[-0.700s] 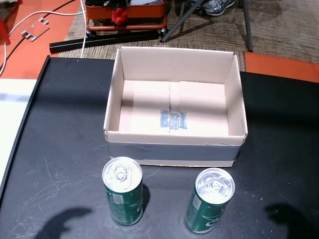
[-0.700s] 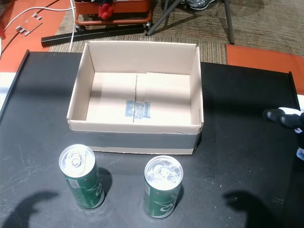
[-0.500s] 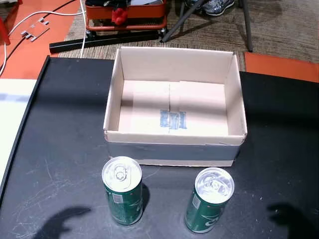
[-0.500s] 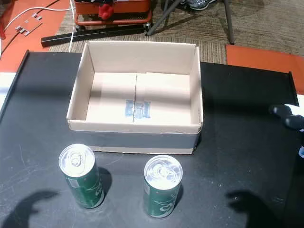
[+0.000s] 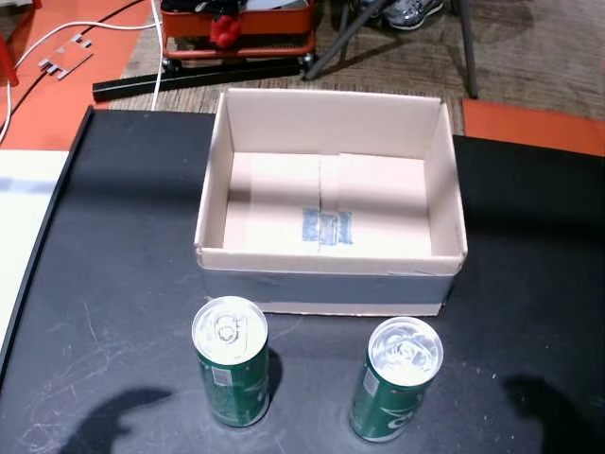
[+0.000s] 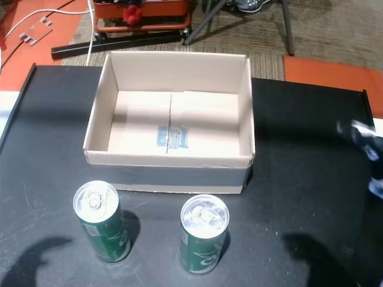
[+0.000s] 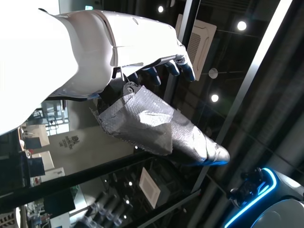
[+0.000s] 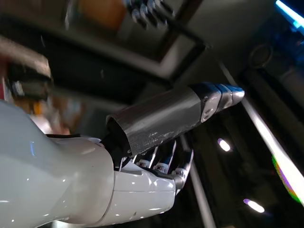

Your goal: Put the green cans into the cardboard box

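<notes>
Black tabletop (image 5: 113,246) fills both head views, with the cardboard box (image 5: 331,203) at upper centre and two green cans (image 5: 231,374) (image 5: 397,378) upright below it, apart. Left hand (image 7: 142,85) and right hand (image 8: 137,156) each hold nothing, fingers spread, in the wrist views.

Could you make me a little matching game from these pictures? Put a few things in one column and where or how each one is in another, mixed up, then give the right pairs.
Things:
1. cardboard box
2. green can on the left
3. green can on the right
4. right hand

States:
A. blurred at a head view's right edge, holding nothing
B. open-topped, nothing inside
C. upright before the box's left front corner
D. upright before the box's right half

Pairs: 1-B, 2-C, 3-D, 4-A
</notes>
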{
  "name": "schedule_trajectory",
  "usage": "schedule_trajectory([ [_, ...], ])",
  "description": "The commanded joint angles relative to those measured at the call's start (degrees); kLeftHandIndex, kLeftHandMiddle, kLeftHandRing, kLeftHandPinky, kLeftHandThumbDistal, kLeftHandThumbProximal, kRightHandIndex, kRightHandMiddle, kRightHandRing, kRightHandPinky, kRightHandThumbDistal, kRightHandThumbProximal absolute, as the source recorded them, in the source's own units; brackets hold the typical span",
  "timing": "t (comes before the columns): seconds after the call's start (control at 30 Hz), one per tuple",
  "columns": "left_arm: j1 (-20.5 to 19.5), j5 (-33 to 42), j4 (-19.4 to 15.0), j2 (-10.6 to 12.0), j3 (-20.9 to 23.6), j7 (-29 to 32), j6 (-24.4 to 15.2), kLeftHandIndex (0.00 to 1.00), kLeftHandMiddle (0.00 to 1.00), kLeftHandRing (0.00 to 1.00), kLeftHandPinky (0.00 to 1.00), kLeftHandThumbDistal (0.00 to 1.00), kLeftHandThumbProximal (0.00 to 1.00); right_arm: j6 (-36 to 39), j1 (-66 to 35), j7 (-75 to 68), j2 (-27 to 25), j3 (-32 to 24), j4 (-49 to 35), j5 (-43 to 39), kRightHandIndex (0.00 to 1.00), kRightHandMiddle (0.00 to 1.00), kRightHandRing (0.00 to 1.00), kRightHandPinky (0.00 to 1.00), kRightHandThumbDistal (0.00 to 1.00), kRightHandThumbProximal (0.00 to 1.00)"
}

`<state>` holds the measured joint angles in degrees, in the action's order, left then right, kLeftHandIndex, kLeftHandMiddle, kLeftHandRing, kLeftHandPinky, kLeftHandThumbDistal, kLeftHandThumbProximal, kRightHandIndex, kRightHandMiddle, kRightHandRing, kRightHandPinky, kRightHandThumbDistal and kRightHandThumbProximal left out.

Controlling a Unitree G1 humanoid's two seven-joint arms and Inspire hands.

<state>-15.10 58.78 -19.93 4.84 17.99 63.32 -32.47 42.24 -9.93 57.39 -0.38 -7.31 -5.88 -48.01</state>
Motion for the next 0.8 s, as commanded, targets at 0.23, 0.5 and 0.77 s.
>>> schedule_trajectory([
  [0.23, -0.6, -2.3, -0.3, 1.0, -0.6, -1.0, -2.1, 0.71, 0.81, 0.89, 0.84, 1.00, 0.51, -0.6, 1.7, -9.9, 1.0, 2.3, 9.4, 20.3, 0.68, 0.79, 0.85, 0.92, 1.00, 0.63],
  [0.5, -0.6, -2.9, 0.4, 0.8, -1.1, -1.3, -2.8, 0.72, 0.82, 0.91, 0.85, 1.00, 0.49, -3.1, 3.9, -18.1, -1.1, 4.9, 17.7, 31.5, 0.74, 0.82, 0.88, 0.96, 1.00, 0.70],
  [0.77, -1.3, -2.1, 0.4, 0.1, -1.2, -0.9, -2.3, 0.74, 0.84, 0.92, 0.87, 1.00, 0.50, -4.2, 5.5, -17.8, -3.8, 7.5, 23.2, 32.8, 0.72, 0.83, 0.89, 0.97, 1.00, 0.68],
])
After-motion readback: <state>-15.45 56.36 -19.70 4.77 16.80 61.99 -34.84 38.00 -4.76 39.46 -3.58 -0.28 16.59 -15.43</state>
